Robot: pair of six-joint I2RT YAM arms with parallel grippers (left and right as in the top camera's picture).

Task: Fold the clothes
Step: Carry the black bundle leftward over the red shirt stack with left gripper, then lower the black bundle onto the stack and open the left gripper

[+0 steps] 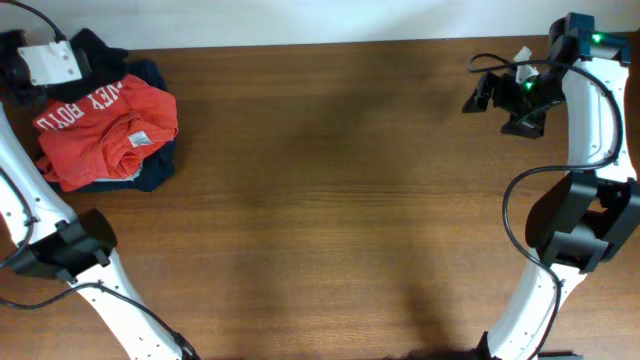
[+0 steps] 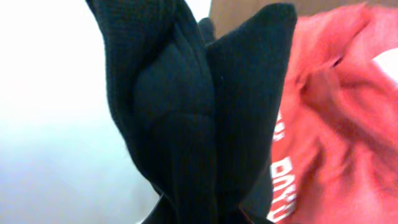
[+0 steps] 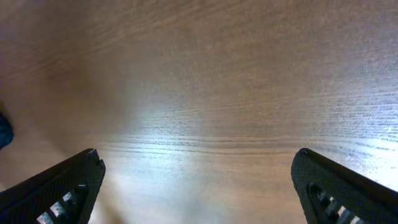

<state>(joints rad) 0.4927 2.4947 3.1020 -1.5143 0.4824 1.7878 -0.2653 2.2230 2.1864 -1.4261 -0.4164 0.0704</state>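
Note:
The black garment (image 2: 186, 112) fills the middle of the left wrist view, bunched and pulled up into a peak. In the overhead view only a small part of it (image 1: 95, 44) shows at the far left corner of the table. My left gripper (image 1: 45, 65) sits there and is shut on this black fabric; its fingers are hidden by the cloth. My right gripper (image 1: 490, 95) is open and empty above bare wood at the far right, and it also shows in the right wrist view (image 3: 198, 186).
An orange-red shirt with white lettering (image 1: 105, 125) lies crumpled at the far left, also in the left wrist view (image 2: 336, 112). A navy-blue garment (image 1: 155, 170) lies under it. The wooden table (image 1: 330, 200) spreads between the arms.

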